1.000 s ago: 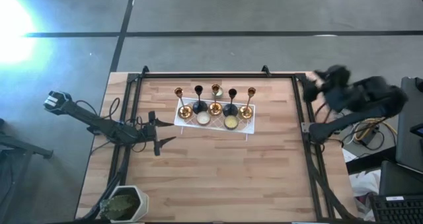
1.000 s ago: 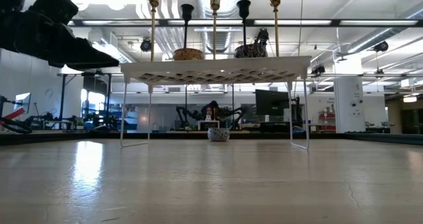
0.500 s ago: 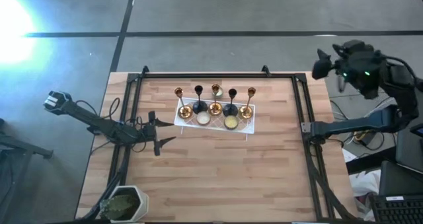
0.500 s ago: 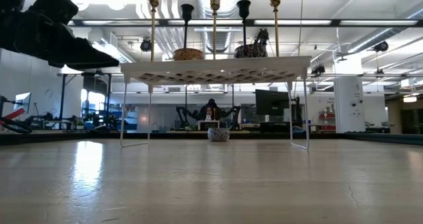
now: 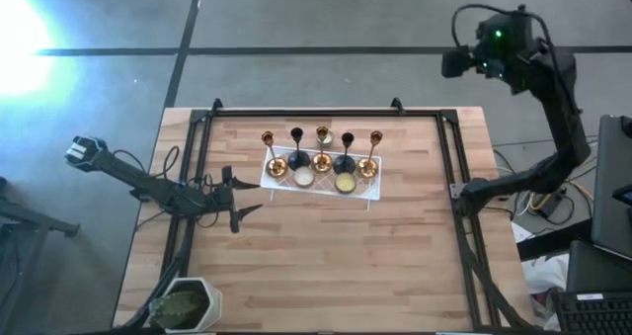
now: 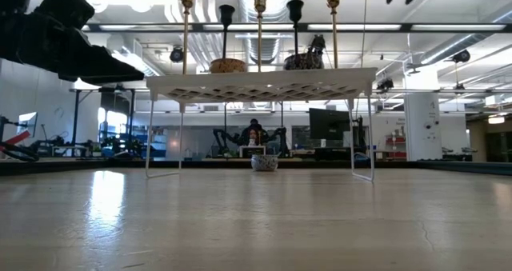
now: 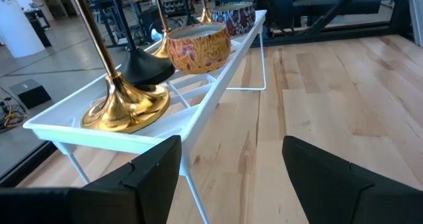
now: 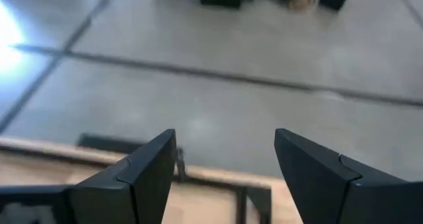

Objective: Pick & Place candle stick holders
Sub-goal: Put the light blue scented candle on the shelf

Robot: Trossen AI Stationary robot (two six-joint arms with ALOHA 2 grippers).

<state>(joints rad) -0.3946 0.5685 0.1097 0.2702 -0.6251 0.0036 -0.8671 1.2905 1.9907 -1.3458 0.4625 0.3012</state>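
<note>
Five candle stick holders [image 5: 321, 151] stand in a row on the tray [image 5: 370, 196], upper centre of the table [image 5: 326, 266].

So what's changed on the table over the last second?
Only the right arm moved: its gripper swung from beside the table's right edge up past the far right corner, fingers open. The left gripper, the five gold and black candle stick holders and the white lattice tray stayed put.

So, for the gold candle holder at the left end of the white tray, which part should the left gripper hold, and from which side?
Probably the thin stem of the gold holder, above its wide round base. It stands upright at the white tray's open end, facing the left gripper, which is open. A level approach from that end seems best; the black holder stands close behind it.
</note>
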